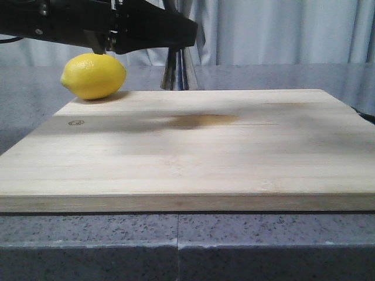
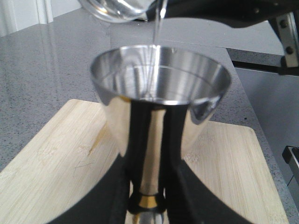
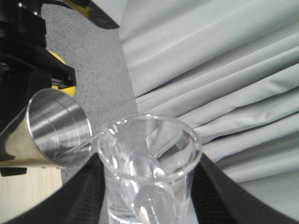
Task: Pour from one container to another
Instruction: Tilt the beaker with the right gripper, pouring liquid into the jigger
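Your right gripper (image 3: 149, 196) clamped the tilted beaker (image 3: 149, 158); your left gripper (image 2: 147, 205) clasped the jigger (image 2: 159, 93). Tilting further risked the thin stream overshooting its rim.

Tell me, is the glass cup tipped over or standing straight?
Tipped. The glass beaker, held in the right gripper, leans over the steel jigger, and a thin clear stream runs from its lip into the jigger's cup.
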`<move>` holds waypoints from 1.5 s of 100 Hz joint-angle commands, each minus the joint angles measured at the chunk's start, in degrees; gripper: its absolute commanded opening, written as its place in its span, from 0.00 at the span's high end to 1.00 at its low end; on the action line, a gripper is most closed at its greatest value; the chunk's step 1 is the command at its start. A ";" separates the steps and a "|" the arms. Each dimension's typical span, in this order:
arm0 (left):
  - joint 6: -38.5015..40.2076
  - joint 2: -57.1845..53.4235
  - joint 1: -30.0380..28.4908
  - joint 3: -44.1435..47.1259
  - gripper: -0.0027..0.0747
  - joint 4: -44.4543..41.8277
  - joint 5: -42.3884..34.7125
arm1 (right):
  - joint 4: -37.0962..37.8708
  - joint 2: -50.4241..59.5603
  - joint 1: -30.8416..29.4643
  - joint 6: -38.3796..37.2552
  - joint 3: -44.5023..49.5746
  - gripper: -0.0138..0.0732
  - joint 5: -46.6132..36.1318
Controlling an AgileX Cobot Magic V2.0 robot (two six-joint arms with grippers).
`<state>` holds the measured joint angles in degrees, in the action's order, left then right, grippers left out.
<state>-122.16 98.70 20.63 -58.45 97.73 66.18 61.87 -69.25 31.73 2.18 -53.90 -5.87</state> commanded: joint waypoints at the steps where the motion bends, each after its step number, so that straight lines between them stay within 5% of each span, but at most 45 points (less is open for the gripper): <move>1: 0.49 -3.03 0.32 -1.57 0.87 3.90 6.06 | 0.74 1.90 0.00 0.28 -2.15 0.58 -2.00; 150: 0.49 -3.03 0.32 -1.57 0.87 3.79 6.06 | 9.32 1.90 1.22 0.28 -2.15 0.58 -1.18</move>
<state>-122.14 98.70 20.63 -58.45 97.65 66.18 69.96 -69.25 32.95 2.18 -53.90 -5.61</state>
